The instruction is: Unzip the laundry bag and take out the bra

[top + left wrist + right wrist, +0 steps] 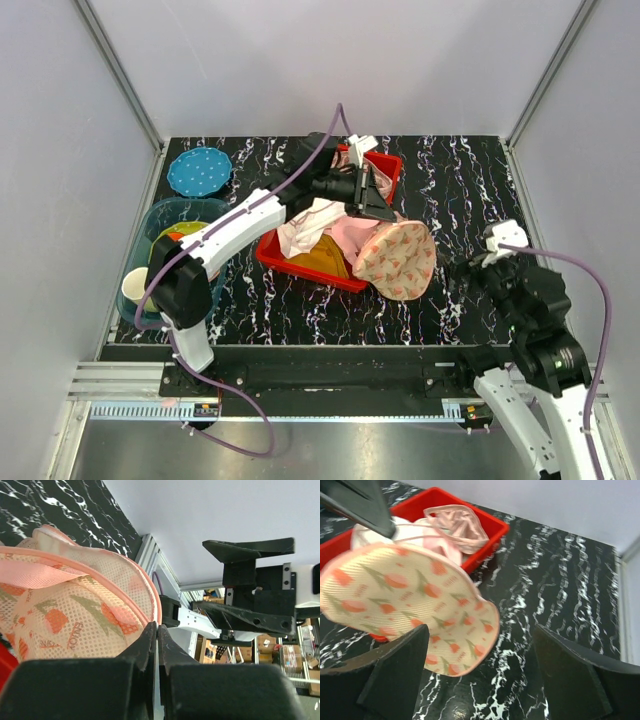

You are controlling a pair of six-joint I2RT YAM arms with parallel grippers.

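The laundry bag (398, 258), peach-cream with orange flowers and pink trim, hangs over the red bin's (300, 262) near right edge, above the table. My left gripper (378, 208) is shut on the bag's pink edge trim; in the left wrist view the fingertips (150, 630) meet at the bag's (75, 605) rim. My right gripper (485, 680) is open and empty, high over the table just right of the bag (410, 605); it also shows in the top view (468, 276). A dusty-pink garment with thin straps (456, 524) lies in the bin's far end; I cannot tell whether it is the bra.
White and pale-pink garments (305, 225) and a mustard cloth (322, 258) fill the red bin. A teal tub (160, 225), a paper cup (135, 288) and a blue dotted disc (199, 171) sit at the left. Black marbled tabletop (470, 190) lies to the right.
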